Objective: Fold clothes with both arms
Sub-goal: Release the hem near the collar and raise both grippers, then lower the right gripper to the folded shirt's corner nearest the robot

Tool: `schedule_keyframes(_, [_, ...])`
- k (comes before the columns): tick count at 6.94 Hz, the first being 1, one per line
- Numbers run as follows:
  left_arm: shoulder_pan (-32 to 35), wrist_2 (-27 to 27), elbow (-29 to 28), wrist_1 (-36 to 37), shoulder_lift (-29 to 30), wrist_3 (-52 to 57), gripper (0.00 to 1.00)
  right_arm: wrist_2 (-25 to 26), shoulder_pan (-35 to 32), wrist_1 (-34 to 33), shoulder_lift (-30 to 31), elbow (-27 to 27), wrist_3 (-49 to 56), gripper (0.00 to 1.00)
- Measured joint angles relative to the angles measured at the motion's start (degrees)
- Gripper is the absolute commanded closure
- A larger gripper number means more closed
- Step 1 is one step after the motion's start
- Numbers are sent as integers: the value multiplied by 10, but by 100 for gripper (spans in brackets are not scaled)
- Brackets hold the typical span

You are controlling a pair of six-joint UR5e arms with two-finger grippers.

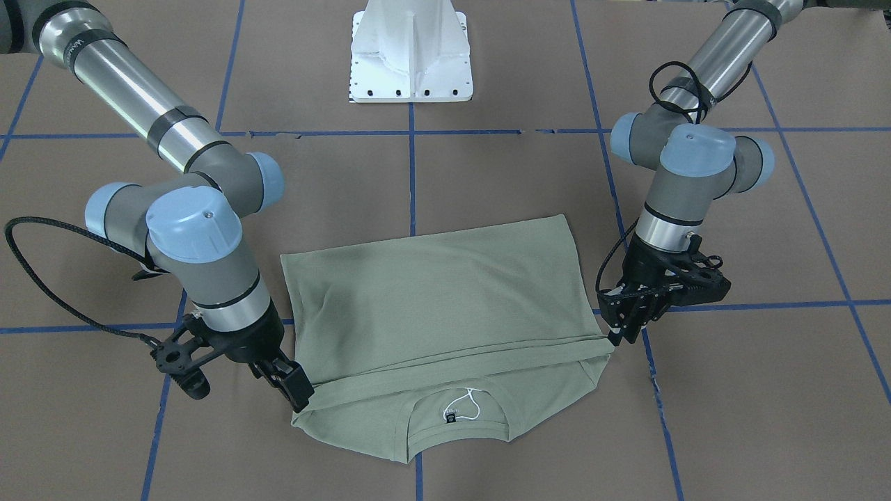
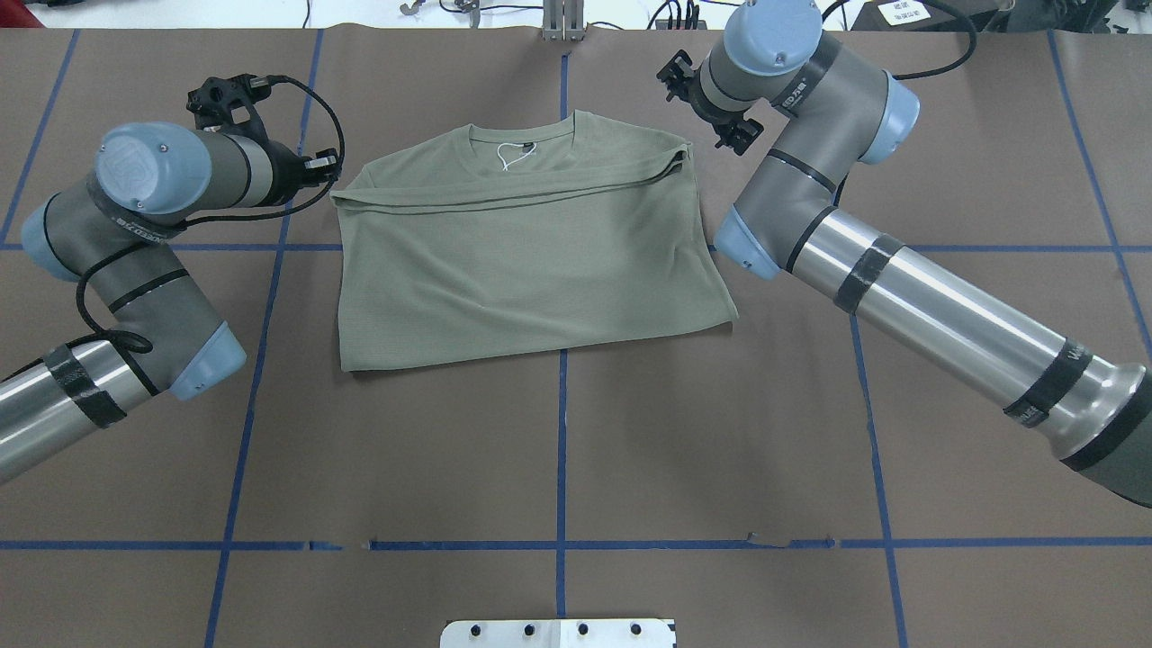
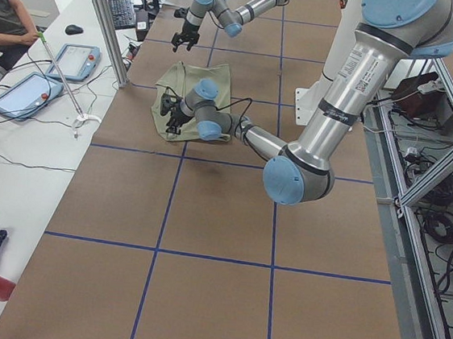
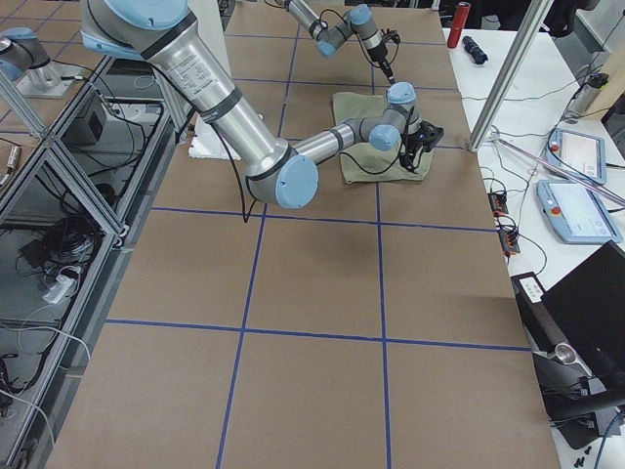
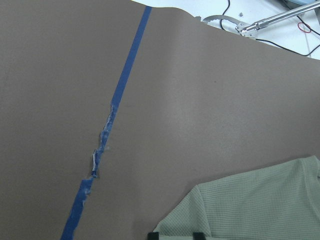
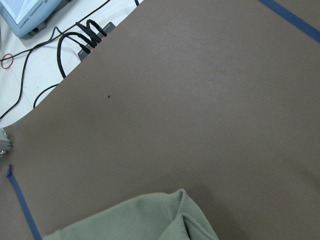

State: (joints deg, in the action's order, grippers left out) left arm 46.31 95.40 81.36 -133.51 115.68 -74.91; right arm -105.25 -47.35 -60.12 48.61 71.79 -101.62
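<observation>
The sage-green shirt (image 1: pixel 445 299) lies flat on the brown table (image 1: pixel 731 390), its lower half folded up towards the neck. The black label (image 1: pixel 451 417) and white loop string show below the fold edge. It also shows in the overhead view (image 2: pixel 531 261). My left gripper (image 1: pixel 616 337) stands at the fold's corner on the robot's left. In the left wrist view its fingertips (image 5: pixel 155 235) sit apart, with the shirt (image 5: pixel 260 205) just beyond them. My right gripper (image 1: pixel 296 391) is at the opposite corner, fingers apart above the table. The right wrist view shows mostly the table, with the shirt corner (image 6: pixel 140 220) at the bottom.
The white pedestal base (image 1: pixel 411 56) stands at the robot's side of the table. Blue tape lines (image 1: pixel 412 174) cross the brown cover. Beyond the table's far edge a white bench holds tablets (image 3: pixel 24 87) and cables, with a person (image 3: pixel 5 0) seated there.
</observation>
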Motion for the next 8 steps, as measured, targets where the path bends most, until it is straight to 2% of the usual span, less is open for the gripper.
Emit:
schedule_keyframes(3, [1, 1, 1, -2, -4, 1, 63, 16, 75, 2, 140, 162, -76, 0])
schedule_keyframes(4, [0, 1, 1, -3, -5, 1, 63, 25, 91, 2, 167, 190, -95, 0])
schedule_keyframes(8, [0, -3, 1, -3, -4, 3, 63, 59, 134, 2, 188, 202, -119, 1])
